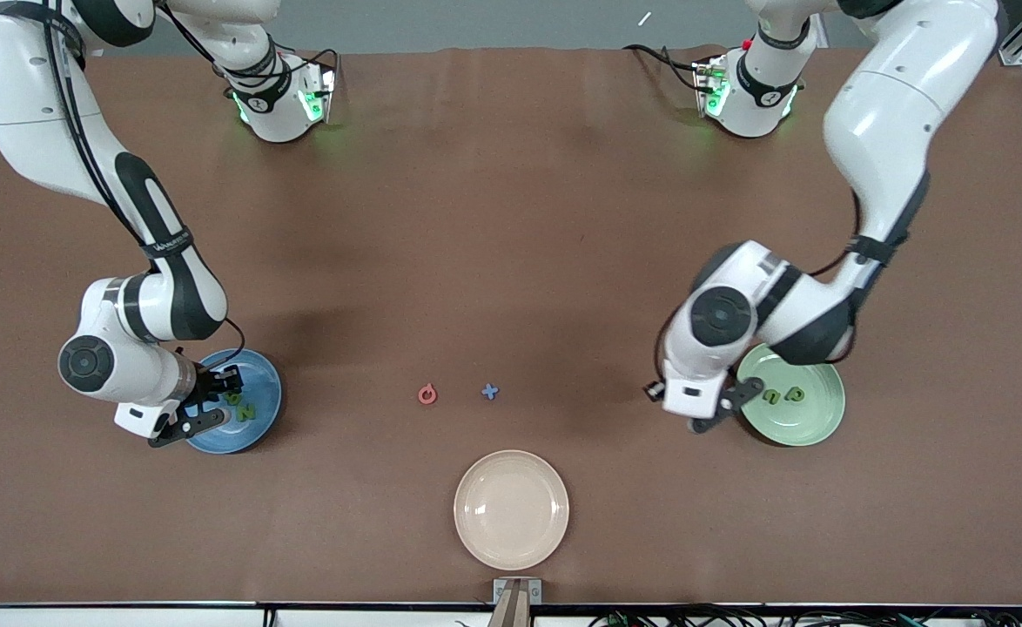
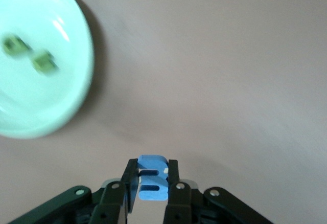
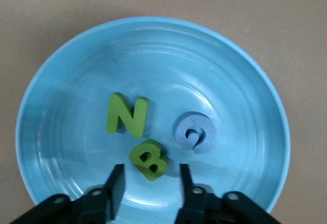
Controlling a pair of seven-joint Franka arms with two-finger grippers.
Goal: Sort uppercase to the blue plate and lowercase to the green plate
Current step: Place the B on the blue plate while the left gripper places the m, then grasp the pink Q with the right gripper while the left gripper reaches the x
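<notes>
A brown table (image 1: 511, 218) filled the whole scene, with the two arm bases along its edge farthest from the front camera. Nearest that camera lay a cream plate (image 1: 511, 509), bare. Farther in, at mid-table, sat the red-pink Q (image 1: 426, 394) and, just beside it toward the left arm's end, the blue x (image 1: 490, 392), both unsorted. At about the same depth, the blue plate (image 1: 263, 418) lay at the right arm's end and the green plate (image 1: 811, 409) at the left arm's end. The blue plate carried three capitals: green N (image 3: 126, 114), green B (image 3: 148, 159) and blue G (image 3: 195, 132). The right gripper (image 3: 150, 183) hung over that plate with its fingers spread and nothing between them, the B directly below the gap. The green plate held two green small letters (image 1: 783, 394), too blurred to read apart. The left gripper (image 2: 150, 180) was over bare table just beside the green plate, pinching the blue m (image 2: 152, 178). By my judgement the sorting was well past halfway: five letters were down, the m was about to go in, and Q and x remained. The only writing was a small brand mark on the right arm's forearm band, too small to read.
</notes>
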